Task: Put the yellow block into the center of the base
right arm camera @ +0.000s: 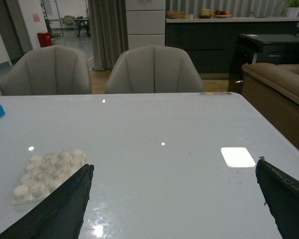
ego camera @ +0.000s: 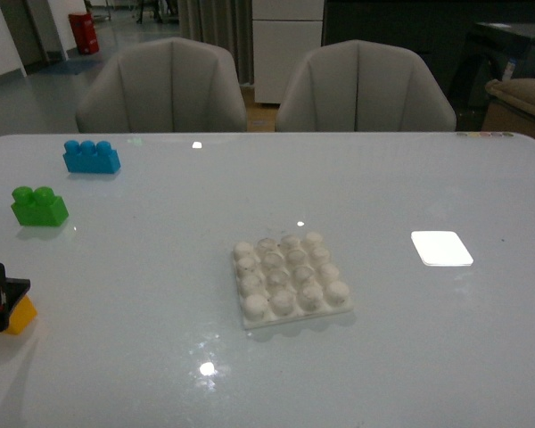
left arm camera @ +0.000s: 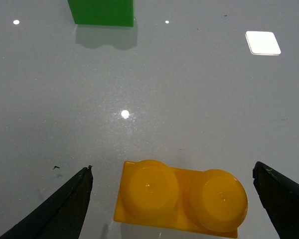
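Observation:
The yellow block (left arm camera: 182, 196) lies studs-up on the table, between the spread fingers of my open left gripper (left arm camera: 173, 168), touching neither finger. In the front view the yellow block (ego camera: 21, 316) shows at the table's near left edge, partly covered by the black left gripper (ego camera: 2, 300). The white studded base (ego camera: 290, 278) sits flat near the table's middle with nothing on it. The right wrist view shows my open right gripper (right arm camera: 174, 164) holding nothing above bare table, and the base (right arm camera: 47, 174) off to one side.
A green two-stud brick (ego camera: 38, 206) and a blue three-stud brick (ego camera: 91, 156) stand at the far left. A flat bright white rectangle (ego camera: 441, 248) lies right of the base. Two grey chairs (ego camera: 165, 85) stand behind the table's far edge.

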You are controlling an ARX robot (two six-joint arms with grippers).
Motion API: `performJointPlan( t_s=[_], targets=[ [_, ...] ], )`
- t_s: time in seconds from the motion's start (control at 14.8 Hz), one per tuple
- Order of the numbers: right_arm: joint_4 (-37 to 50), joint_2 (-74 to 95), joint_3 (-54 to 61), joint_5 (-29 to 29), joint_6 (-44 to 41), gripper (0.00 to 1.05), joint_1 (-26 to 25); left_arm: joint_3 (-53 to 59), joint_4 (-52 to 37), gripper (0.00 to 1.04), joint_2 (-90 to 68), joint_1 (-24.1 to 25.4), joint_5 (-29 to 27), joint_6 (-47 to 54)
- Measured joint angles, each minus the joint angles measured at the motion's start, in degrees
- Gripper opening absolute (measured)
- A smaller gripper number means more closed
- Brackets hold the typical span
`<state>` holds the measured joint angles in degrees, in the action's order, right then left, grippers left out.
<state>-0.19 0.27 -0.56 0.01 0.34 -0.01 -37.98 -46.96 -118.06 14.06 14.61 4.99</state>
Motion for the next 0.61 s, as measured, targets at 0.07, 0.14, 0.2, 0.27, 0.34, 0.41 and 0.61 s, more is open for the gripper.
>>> performJointPlan(
  t_s=[0.07,0.14,0.2,0.27,0.34,0.41,0.61],
  targets=[
    [0.00,0.00,0.00,0.02,0.00,0.98,0.00,0.00,-0.35,0.98,-0.46,-0.09,-0.07,0.00],
    [0.00,0.00,0.00,0.02,0.00,0.98,0.00,0.00,-0.85,0.86,-0.52,-0.15,-0.35,0.04],
    [0.00,0.00,0.00,0.00,0.00,0.98,0.00,0.07,-1.18,0.73,-0.44,-0.20,-0.50,0.02],
    [0.00,0.00,0.00,0.00,0.00,0.98,0.00,0.28,-1.22,0.62,-0.17,-0.28,-0.61,0.02],
    [0.00,0.00,0.00,0.02,0.00,0.98,0.00,0.39,-1.03,0.60,0.20,-0.28,-0.63,0.00],
    [0.00,0.00,0.00,0.00,0.00,0.98,0.00,0.92,-0.81,0.59,0.90,-0.37,-0.61,0.00],
    [0.00,0.00,0.00,0.02,0.00,0.98,0.00,4.11,1.29,0.59,8.26,-2.60,-1.42,-0.83]
  ],
)
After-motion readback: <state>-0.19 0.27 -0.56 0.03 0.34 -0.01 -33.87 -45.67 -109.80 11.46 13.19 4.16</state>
